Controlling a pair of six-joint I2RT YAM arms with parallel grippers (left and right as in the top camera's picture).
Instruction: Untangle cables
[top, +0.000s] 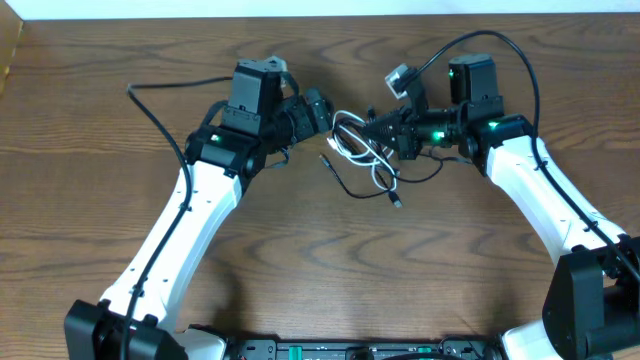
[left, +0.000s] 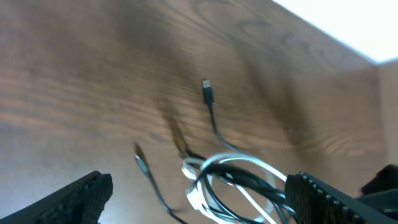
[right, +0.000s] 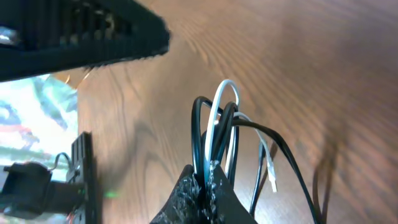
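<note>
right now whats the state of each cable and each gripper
left gripper: open, tangle just beyond its fingertips, not gripped
right gripper: shut on both cables' loops
black cable: looped, tangled with the white, pinched
white cable: looped, tangled, pinched

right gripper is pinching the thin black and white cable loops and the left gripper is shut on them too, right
Not quite. The left gripper is open, jaws spread wide and gripping nothing, as the left wrist view shows. The right gripper is pinching the thin black and white cable loops.
</note>
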